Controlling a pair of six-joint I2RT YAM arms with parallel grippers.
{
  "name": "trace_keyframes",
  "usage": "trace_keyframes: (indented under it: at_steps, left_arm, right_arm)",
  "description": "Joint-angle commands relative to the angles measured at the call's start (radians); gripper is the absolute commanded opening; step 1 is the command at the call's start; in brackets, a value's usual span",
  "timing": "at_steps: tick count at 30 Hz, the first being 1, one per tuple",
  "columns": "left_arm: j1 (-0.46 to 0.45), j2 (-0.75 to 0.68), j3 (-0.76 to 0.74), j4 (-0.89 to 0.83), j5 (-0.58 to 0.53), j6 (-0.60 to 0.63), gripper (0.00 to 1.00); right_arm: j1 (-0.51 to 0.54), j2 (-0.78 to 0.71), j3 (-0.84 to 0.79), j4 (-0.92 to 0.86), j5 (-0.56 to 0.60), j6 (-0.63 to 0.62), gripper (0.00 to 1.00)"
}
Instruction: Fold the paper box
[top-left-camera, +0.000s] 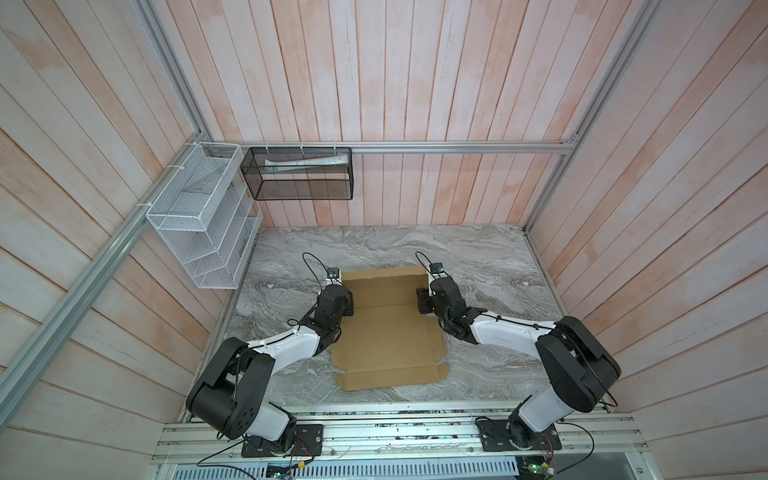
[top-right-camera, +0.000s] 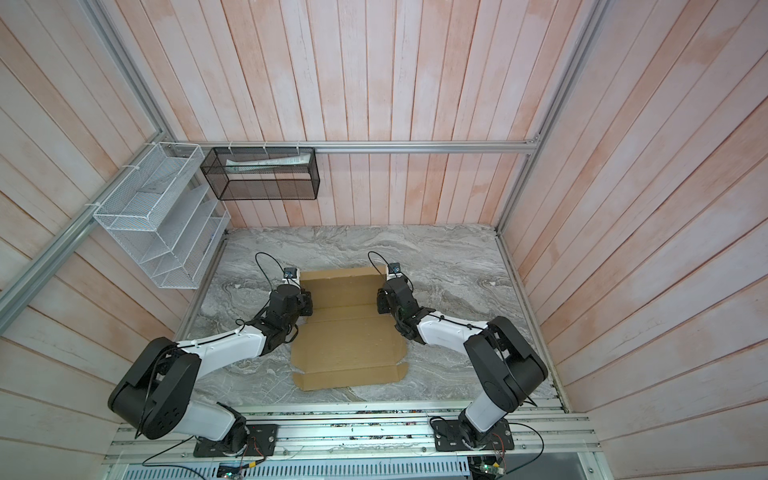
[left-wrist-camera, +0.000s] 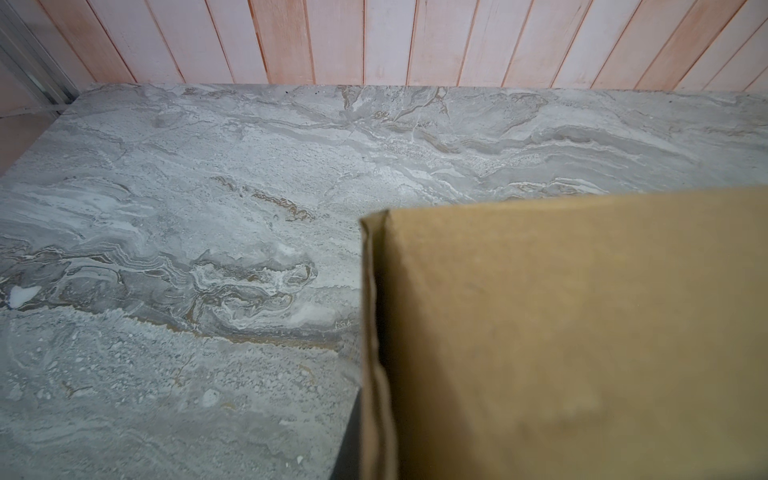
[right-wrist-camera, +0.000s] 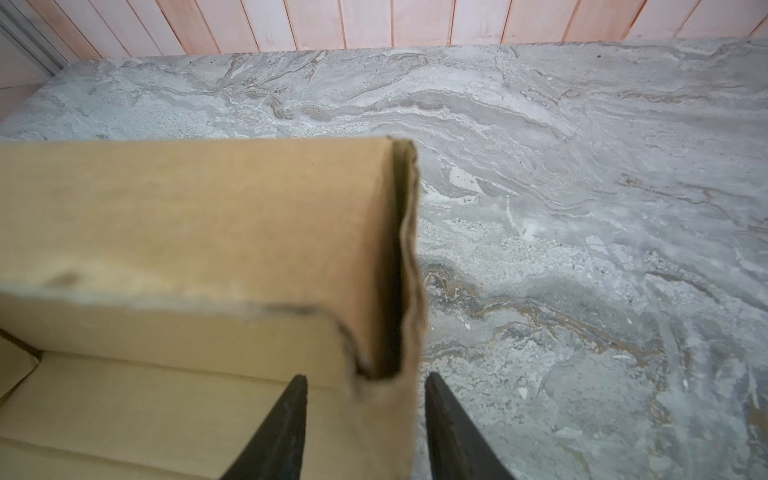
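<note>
Fingers (right-wrist-camera: 291, 415) of the right gripper (right-wrist-camera: 365, 376) stand apart, released, one on each side of a raised side wall of the tan-brown corrugated cardboard paper box (top-left-camera: 386, 332). In the right wrist view there is a small gap between each black finger and the cardboard, so nothing is pinched there.

At the left gripper (top-left-camera: 347, 302) the fingers are clenched. The left wrist view shows only a thin dark edge of one finger (left-wrist-camera: 347, 449), lying against the outer face of the opposite side wall. The other finger is hidden behind the cardboard, so the wall seems to be grasped between them.

In both top views the paper box lies in the middle of the grey marble-patterned tabletop (top-left-camera: 478, 257), between the two arms. Its far part has walls standing up, and both grippers are at that part, left and right. Its near part is flat on the tabletop, with creases across it and small flaps at the near corners.
</note>
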Motion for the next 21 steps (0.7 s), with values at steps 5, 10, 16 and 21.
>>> trace_keyframes:
  at_steps: [5,10,16,21]
  left_arm:
    - [0.003,-0.02,0.049,-0.03,0.006,0.006,0.0]
    - [0.013,-0.018,0.069,-0.072,0.013,-0.001,0.0]
    - [0.022,0.0,0.106,-0.129,0.035,-0.006,0.0]
    - [0.027,0.018,0.142,-0.179,0.064,-0.004,0.0]
  right_arm:
    - [0.008,-0.068,0.011,-0.055,-0.004,-0.006,0.57]
    - [0.008,-0.118,0.007,-0.087,-0.006,-0.017,0.59]
    - [0.008,-0.187,-0.01,-0.124,-0.006,-0.02,0.59]
    - [0.008,-0.235,-0.028,-0.146,0.012,-0.022,0.59]
